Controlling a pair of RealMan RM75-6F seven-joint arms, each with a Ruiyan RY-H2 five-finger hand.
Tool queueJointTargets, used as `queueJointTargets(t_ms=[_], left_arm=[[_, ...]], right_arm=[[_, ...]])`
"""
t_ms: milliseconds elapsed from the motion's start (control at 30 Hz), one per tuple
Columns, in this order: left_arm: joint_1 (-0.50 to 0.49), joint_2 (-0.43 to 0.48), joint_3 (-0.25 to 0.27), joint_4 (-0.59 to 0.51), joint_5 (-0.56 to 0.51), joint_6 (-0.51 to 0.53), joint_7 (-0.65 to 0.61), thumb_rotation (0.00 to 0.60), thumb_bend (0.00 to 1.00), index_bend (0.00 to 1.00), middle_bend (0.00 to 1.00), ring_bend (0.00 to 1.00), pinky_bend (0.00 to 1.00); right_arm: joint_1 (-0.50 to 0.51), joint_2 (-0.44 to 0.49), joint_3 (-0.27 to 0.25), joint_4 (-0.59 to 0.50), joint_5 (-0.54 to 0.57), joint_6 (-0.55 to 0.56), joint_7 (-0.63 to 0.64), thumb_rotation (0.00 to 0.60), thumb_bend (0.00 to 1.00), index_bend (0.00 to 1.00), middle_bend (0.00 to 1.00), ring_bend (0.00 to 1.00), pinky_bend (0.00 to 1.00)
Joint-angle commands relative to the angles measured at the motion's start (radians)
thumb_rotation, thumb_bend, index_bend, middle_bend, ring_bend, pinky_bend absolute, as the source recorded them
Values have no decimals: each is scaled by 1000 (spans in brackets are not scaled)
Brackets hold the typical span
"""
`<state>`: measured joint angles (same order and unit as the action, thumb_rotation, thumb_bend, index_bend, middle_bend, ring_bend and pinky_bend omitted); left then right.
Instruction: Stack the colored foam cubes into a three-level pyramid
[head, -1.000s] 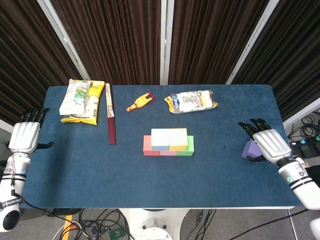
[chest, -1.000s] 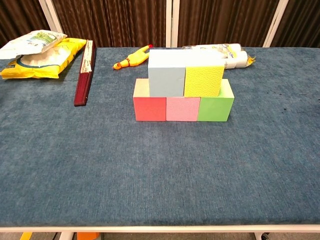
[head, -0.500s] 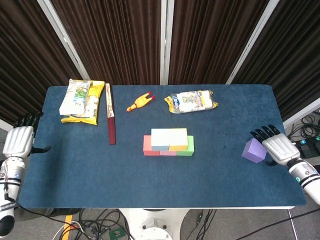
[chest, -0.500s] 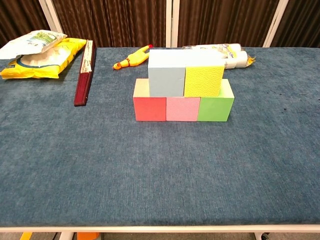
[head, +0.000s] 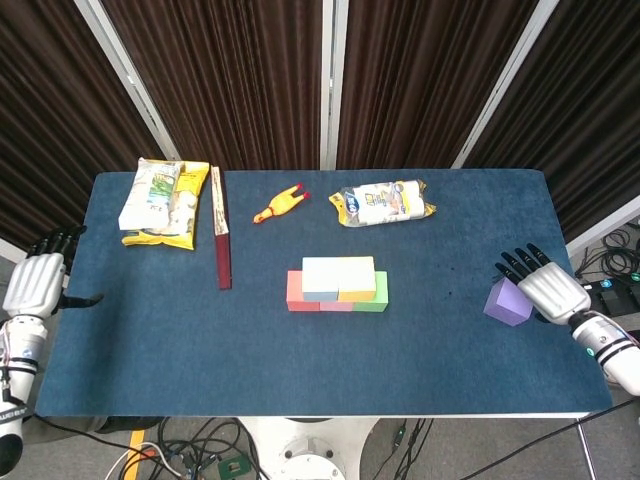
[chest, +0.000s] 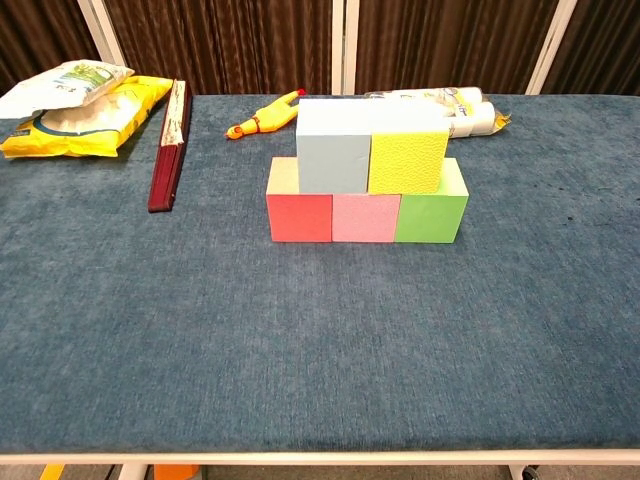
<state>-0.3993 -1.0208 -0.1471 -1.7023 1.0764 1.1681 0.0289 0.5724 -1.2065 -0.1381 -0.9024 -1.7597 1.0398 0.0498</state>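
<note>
Mid-table stands a two-level stack: a red cube (head: 297, 292), pink cube (head: 336, 304) and green cube (head: 374, 292) in a row, with a light blue cube (head: 320, 274) and yellow cube (head: 357, 274) on top. The chest view shows the same red (chest: 299, 217), pink (chest: 365, 217), green (chest: 430, 217), light blue (chest: 333, 150) and yellow (chest: 408, 150) cubes. A purple cube (head: 507, 301) lies alone near the table's right end. My right hand (head: 546, 288) sits just right of it, fingers spread, holding nothing. My left hand (head: 36, 283) hovers open at the left table edge.
Along the back lie snack bags (head: 163, 200), a dark red flat book-like strip (head: 222, 242), a yellow rubber chicken (head: 280, 203) and a clear wrapped pack (head: 382, 202). The blue cloth table (head: 200, 350) ends just past each hand.
My right hand, which covered the purple cube a second ago, has drawn back to its right, leaving the cube uncovered. My left hand has retreated toward the left edge.
</note>
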Motion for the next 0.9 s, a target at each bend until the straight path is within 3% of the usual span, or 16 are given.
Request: queueJointTargets(t_ms=[33,300,433,533,767,900], left_arm=[[8,8,-4,-3,10,-10,-27,600,66,89,59,0,101],[17,11,-10,8,18,-22,-57,600,65,89,59,0,102],[21,10,-13,8,18,-23,-61,600,65,89,59,0,102],[24,10,-14,8,18,-23,-62,600,65,89,59,0,102],[28,11,-21,8,13,-24,-60,600,65,89,58,0,102],[29,15,-24,5,12,-24,-54,600,65,89,59,0,102]], right_arm=[[2,-36,-18,54,-35,40,18,600,0,0,47,0,0],[-8,-112,-38,196,-77,130,82,600,0,141,163,0,0],[-11,-138,-42,239,-79,145,102,600,0,324,163,0,0],[-13,-150,-46,263,-80,154,112,600,14,403,163,0,0],[-21,-162,-26,284,-57,206,156,600,65,455,171,0,0],[-7,-131,18,204,-29,262,193,600,87,456,171,0,0]])
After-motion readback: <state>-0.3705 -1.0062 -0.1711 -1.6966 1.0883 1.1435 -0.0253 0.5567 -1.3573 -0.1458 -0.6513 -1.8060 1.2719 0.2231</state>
